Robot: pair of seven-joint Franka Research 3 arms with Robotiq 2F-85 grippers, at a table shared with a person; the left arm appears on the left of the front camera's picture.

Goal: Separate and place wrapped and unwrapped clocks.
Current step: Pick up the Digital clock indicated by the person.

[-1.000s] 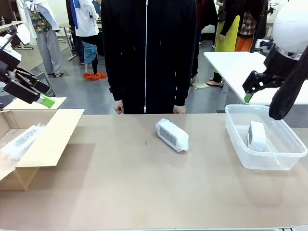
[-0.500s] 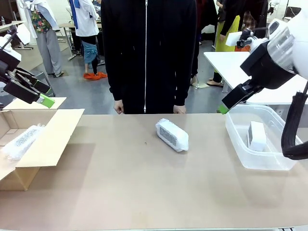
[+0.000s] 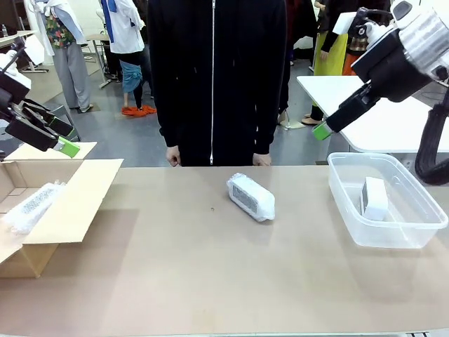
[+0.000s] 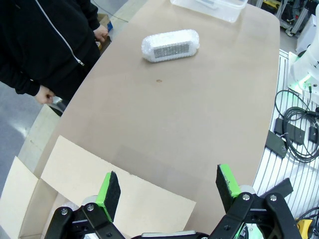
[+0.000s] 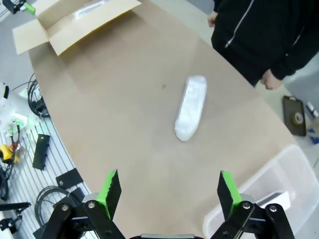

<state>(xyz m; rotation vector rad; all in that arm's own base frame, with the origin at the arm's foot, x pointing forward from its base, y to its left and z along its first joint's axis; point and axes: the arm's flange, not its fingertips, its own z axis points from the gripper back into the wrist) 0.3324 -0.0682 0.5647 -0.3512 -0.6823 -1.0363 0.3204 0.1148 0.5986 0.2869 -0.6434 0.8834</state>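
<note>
My left fingers [image 3: 68, 147] are spread wide, w/ nothing between the green pads. They hang in the air at the left end of the worktop [image 3: 210, 281], above the far side of the open cardboard box [image 3: 74, 200].

My right fingers [image 3: 321, 131] are also spread wide and empty. They are high up over the far edge of the worktop, just left of the clear plastic tub [image 3: 349, 210] in the front cam.

Approx. in the middle of the worktop, one wrapped clock [image 3: 250, 197] lies flat in its bubble wrap. It sits at an angle to the worktop edge, well apart from both box and tub. A second wrapped clock [image 3: 29, 205] lies inside the cardboard box, at the left. The bare clock [image 3: 374, 197], white and unwrapped, is inside the plastic tub at the right; it seems to stand on its edge.

On the far side a person [image 3: 214, 70] in a black zip jacket stands at the worktop, both hands down near its edge.
</note>
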